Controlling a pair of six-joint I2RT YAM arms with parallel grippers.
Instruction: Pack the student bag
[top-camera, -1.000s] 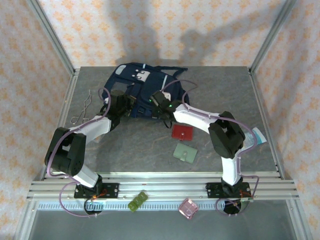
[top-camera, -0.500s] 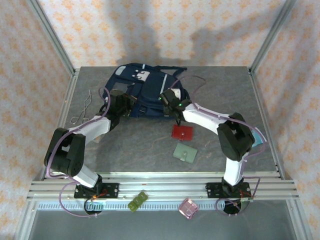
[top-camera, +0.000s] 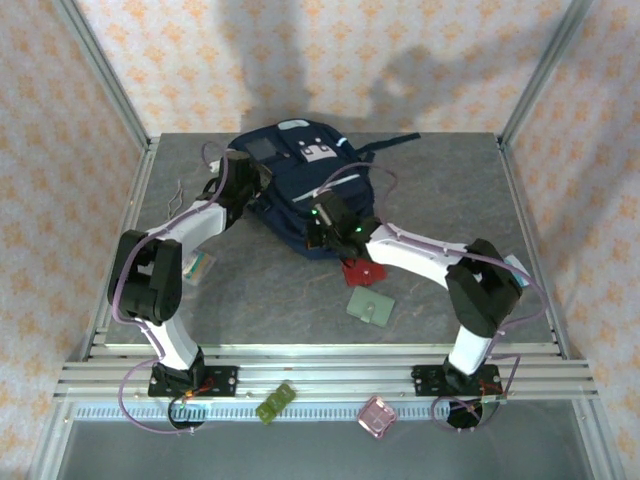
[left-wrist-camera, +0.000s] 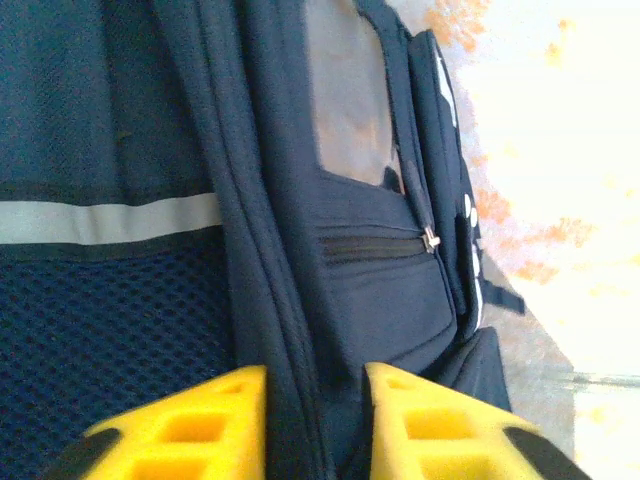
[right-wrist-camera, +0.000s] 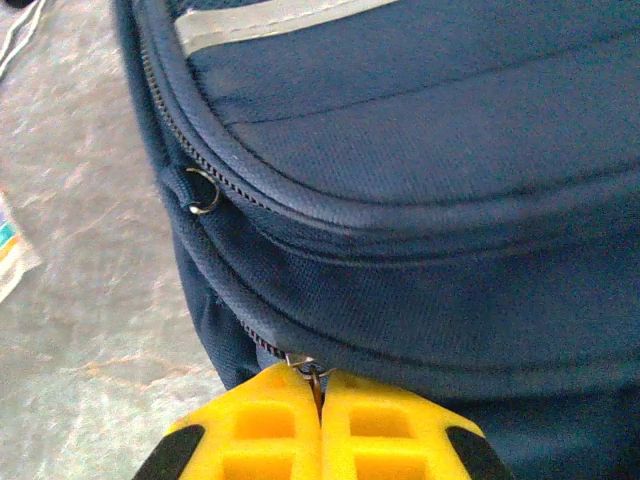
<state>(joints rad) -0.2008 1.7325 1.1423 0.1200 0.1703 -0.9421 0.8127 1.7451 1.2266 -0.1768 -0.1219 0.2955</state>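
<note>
Between patterned walls (top-camera: 330, 60), grey table (top-camera: 260, 290) holds student bag (top-camera: 290, 180).

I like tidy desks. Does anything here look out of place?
Yes. A green block and a pink box lie on the metal frame by the arm bases, off the grey tabletop where the student bag lies.

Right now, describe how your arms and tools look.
The left arm and right arm have white link shells, black joint housings and a thin purple cable looping alongside. Green lights glow near the right wrist. The left tool and right tool have yellow fingers with rectangular cut-outs and black outer edges.
</note>
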